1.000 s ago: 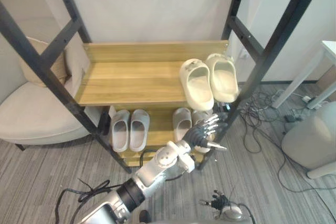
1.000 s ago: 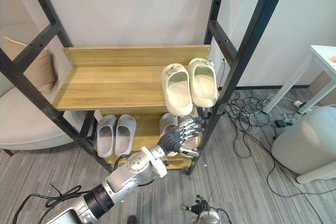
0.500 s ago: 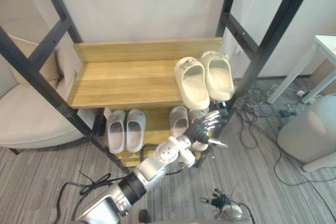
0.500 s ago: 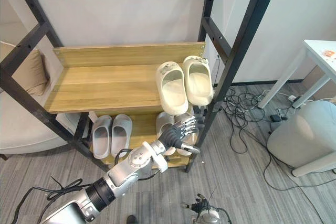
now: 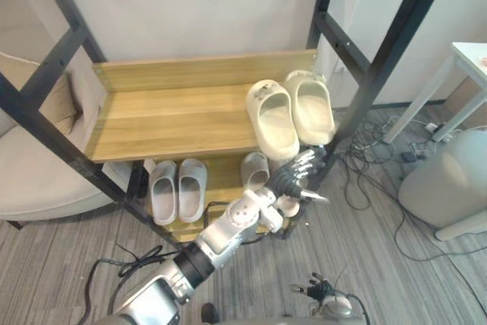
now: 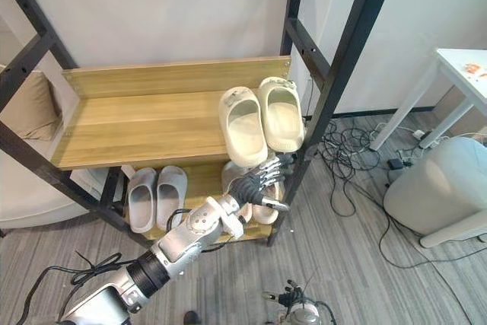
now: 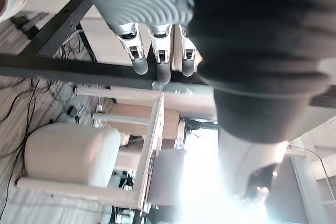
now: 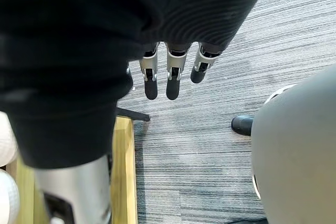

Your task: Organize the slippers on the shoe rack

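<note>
Hanging over the grey striped carpet (image 8: 210, 145), the right hand (image 8: 172, 80) shows straight, relaxed fingers in its wrist view. The left hand (image 5: 295, 182), spread wide and holding nothing, hovers before the shoe rack (image 5: 365, 74), just beside a grey slipper (image 5: 255, 169) on the lower shelf (image 5: 224, 180). A grey pair (image 5: 176, 189) stands further left. The cream slippers (image 5: 289, 116) lie together at the right end of the upper shelf (image 5: 167, 116). A grey pouf (image 5: 449, 188) stands at the right, and a white wall (image 5: 190, 5) is behind.

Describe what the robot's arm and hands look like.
The left arm is silver-grey with rounded joints and a black collar. The left hand and right hand have silver fingers with dark tips and dark ribbed covers.
</note>
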